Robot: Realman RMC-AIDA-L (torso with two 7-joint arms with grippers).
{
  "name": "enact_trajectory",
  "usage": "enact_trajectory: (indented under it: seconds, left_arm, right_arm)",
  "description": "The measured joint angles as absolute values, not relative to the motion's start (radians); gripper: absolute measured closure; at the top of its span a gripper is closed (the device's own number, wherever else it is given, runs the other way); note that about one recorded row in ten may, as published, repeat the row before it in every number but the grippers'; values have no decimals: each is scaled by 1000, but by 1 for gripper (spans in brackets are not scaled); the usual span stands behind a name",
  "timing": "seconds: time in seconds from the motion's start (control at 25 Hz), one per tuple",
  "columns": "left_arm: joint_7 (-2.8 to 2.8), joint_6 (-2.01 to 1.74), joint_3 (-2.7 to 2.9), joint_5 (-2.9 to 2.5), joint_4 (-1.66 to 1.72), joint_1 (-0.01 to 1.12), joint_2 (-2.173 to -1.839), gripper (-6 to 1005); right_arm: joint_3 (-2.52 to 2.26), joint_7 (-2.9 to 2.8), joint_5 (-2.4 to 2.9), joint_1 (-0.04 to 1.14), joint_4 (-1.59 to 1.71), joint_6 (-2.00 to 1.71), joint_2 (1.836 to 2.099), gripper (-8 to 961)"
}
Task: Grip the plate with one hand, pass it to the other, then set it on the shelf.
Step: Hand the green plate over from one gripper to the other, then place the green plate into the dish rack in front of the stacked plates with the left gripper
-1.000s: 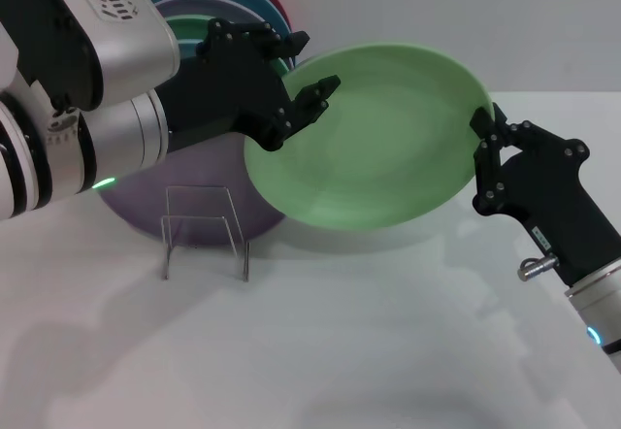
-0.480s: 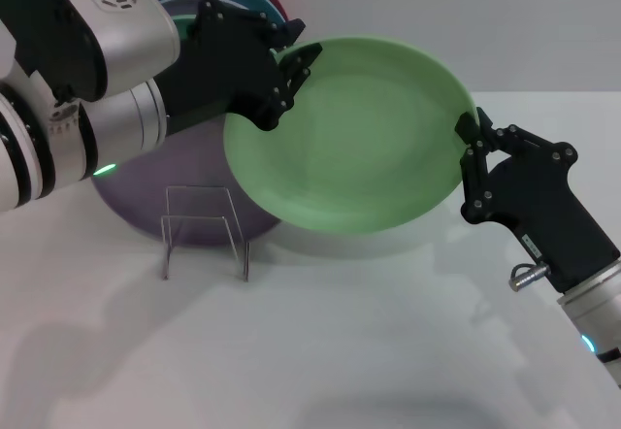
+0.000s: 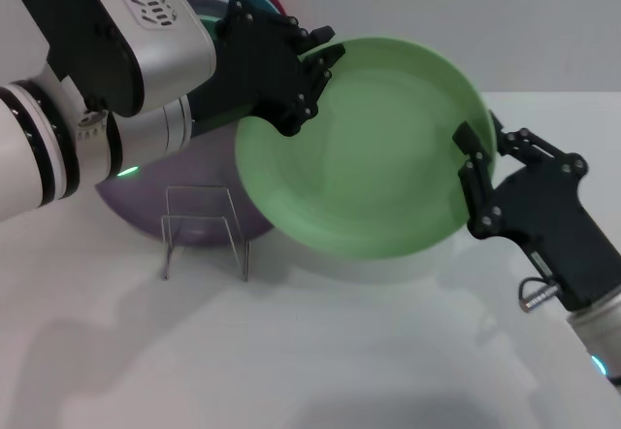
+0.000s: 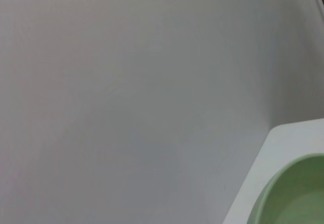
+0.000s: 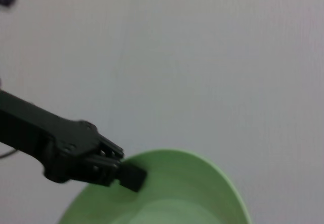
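Above table: passing plate [image 3: 364, 152]; right gripper [image 3: 473, 157] pinching rim, left gripper [image 3: 315, 65] clamping opposite edge; releasing right only once left seated.

I read the mint-green plate [image 3: 374, 157] as matt and smooth, like unglazed-looking ceramic or plastic. Both grippers, left [image 3: 312, 80] and right [image 3: 477, 172], look like matt black plastic on satin silver-white arm casings. The rack [image 3: 204, 230] is thin shiny wire on a smooth white table [image 3: 320, 351].
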State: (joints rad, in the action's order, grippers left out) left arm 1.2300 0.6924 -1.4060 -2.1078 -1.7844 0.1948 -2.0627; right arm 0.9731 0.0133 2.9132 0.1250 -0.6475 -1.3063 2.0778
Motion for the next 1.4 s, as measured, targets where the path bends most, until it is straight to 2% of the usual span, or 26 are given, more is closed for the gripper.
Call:
enact_trajectory:
  seconds: [0.16,0.44,0.68,0.84,0.88,0.92,1.08,1.16,1.4]
  left_arm:
    - [1232,672,-1406,-2106,-1801,185,-2063,910]
    - [1305,533,-1368,-2095,-1831,130,-2062,916]
    - [1462,222,-1220,-2048,-1884,24,-2058,930]
    - [1515,35,-1107,-2069,-1895,0,-2051,939]
    - [1520,-121,-1011,-2129,-1883,0,-2036,941]
    - [1520,-121,-1011,-2129,-1883,0,-2036,941]
    - [1424,-551,-791,-2423,-1764,36,-2005,942]
    - [1366,-605,-773,-2471,-1749,33,-2001,941]
    - [835,-874,-768,-2777,-1621,-3,-1929,941]
  right_arm:
    - [963,-2,2909,103,-586,-1458,2082,826]
    - [961,-121,2793,68,-445,-1769,2083,567]
    - [965,-252,2658,72,-300,-1917,2083,353]
    - [971,-277,2646,75,-278,-1920,2083,353]
    - [971,-287,2642,79,-272,-1921,2083,353]
    - [971,-287,2642,79,-272,-1921,2083,353]
    - [972,-292,2641,87,-268,-1922,2081,353]
    - [973,-293,2641,88,-268,-1922,2080,353]
    - [973,-294,2640,100,-259,-1922,2077,353]
